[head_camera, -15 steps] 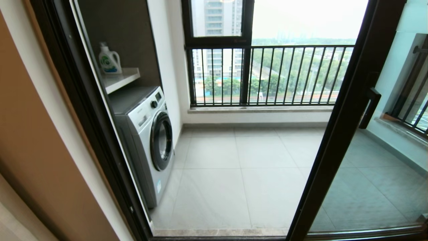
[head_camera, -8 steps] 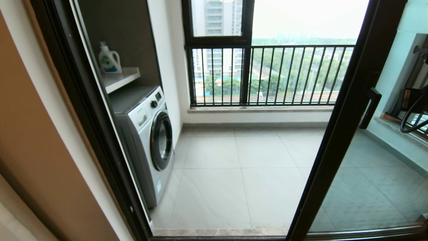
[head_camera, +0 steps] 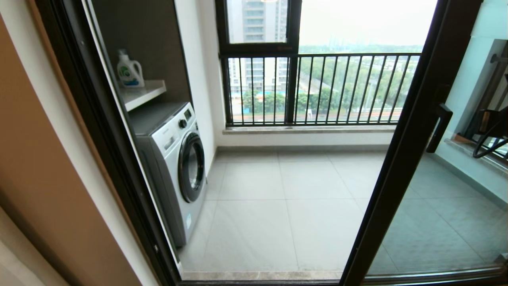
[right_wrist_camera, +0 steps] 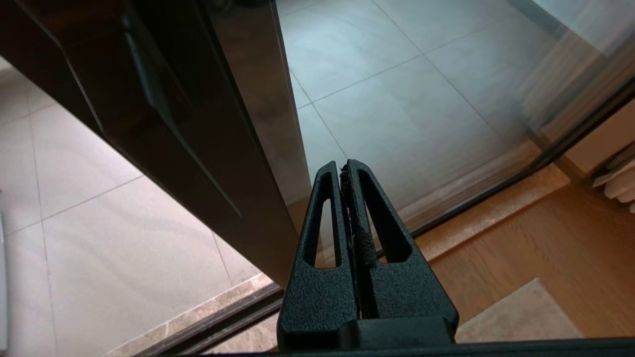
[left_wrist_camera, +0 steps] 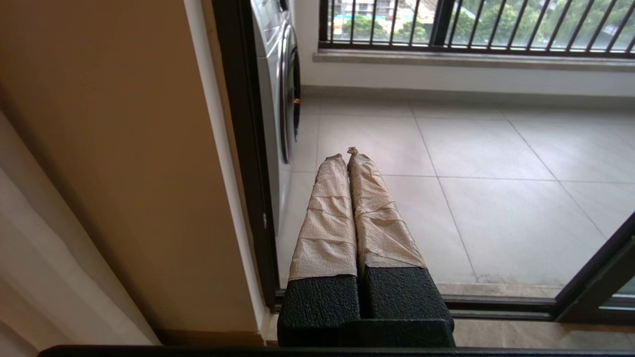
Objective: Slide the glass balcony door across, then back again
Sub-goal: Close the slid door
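The glass balcony door (head_camera: 401, 167) stands slid to the right, doorway open. Right gripper (right_wrist_camera: 346, 167): fingers pressed together, empty, near the door's dark frame. Left gripper (left_wrist_camera: 347, 154): fingers closed, empty, beside the washing machine (head_camera: 174, 163)

Glass balcony door (head_camera: 412, 159) at right, doorway open beside washing machine (head_camera: 174, 167).

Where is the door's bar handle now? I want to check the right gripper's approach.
In the head view the bar handle sits on the right, on the glass balcony door's dark frame edge beside the open doorway.
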`<state>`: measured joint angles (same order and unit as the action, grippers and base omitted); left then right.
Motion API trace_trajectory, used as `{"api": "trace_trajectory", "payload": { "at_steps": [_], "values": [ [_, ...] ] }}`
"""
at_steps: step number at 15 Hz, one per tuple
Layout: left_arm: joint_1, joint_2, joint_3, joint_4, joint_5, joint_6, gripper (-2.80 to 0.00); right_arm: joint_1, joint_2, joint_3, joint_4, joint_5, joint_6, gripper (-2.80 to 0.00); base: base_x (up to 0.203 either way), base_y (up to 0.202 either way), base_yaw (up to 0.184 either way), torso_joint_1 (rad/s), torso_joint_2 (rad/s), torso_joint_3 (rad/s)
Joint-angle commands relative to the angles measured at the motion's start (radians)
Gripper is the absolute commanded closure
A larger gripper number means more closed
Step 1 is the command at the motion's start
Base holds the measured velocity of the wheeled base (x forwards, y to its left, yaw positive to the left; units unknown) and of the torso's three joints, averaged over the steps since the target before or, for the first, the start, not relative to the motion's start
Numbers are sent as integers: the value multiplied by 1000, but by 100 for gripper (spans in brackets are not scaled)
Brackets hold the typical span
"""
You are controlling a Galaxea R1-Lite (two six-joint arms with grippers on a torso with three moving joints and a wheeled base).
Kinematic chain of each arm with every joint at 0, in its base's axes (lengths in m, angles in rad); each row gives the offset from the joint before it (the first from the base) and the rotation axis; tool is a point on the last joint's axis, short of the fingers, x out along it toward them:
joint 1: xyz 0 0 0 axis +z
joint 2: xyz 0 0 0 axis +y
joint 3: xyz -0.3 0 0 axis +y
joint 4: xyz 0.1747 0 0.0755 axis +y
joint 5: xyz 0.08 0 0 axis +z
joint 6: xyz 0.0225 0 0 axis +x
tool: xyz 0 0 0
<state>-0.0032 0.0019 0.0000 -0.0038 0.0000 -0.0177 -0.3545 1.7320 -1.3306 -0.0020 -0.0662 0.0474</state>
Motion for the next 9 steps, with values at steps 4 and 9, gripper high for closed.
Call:
{"api": "trace_trajectory", "payload": {
  "at_steps": [4, 9],
  "values": [
    [0, 0, 0, -1, 0, -1, 0, -3, 80, 1, -115, 110, -20, 0, 0, 0, 0, 0, 0, 0],
    [0, 0, 0, -1, 0, -1, 0, 6, 81, -1, -121, 228, -18, 0, 0, 0, 0, 0, 0, 0]
  ]
}}
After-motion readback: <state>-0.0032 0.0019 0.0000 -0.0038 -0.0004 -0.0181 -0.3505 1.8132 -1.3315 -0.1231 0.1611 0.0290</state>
